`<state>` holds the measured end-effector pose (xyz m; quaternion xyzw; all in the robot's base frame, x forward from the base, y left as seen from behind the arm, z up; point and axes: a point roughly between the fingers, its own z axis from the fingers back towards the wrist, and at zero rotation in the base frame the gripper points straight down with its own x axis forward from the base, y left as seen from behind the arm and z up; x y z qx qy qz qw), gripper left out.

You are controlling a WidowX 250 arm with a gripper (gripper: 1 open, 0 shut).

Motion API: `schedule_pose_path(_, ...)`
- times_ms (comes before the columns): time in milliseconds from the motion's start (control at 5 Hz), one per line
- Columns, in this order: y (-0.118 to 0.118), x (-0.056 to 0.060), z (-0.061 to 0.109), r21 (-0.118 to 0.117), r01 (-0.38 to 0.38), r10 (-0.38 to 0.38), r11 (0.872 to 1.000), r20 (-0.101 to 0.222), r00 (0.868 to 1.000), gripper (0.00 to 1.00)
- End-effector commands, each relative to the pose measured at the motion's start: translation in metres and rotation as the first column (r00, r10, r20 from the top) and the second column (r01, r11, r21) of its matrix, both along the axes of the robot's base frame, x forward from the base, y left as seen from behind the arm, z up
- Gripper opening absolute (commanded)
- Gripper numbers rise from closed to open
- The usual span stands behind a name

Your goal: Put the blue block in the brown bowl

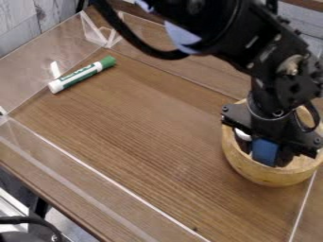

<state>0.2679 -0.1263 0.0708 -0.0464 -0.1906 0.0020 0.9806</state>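
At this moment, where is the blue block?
In the camera view, the blue block is at the right side, between the jaws, over the brown bowl.

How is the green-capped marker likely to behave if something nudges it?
The marker looks slim and round-barreled, so it would probably roll if pushed from the side. Its straight body suggests it is stiff and would likely keep its shape. Lying flat on the wooden table, it has little chance of tipping.

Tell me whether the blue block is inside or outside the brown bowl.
Inside: the blue block shows within the rim of the brown bowl, clasped between the fingers of the gripper.
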Motion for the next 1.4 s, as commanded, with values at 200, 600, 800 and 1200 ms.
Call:
schedule_pose_path(200, -0.0057, 0.0036, 0.0113, -0.023, 0.004, -0.003, 1.0, 0.033, 0.999, 0.0)
schedule_pose_path(600, -0.0067, 0.0024, 0.0116, -0.03, -0.004, 0.005, 1.0, 0.028, 1.0, 0.0)
schedule_pose_path(800, -0.0062, 0.0023, 0.012, -0.029, -0.008, 0.009, 1.0, 0.027, 1.0, 0.0)
schedule_pose_path(1200, -0.0035, 0.0015, 0.0134, -0.034, -0.017, 0.018, 0.999, 0.016, 1.0, 1.0)
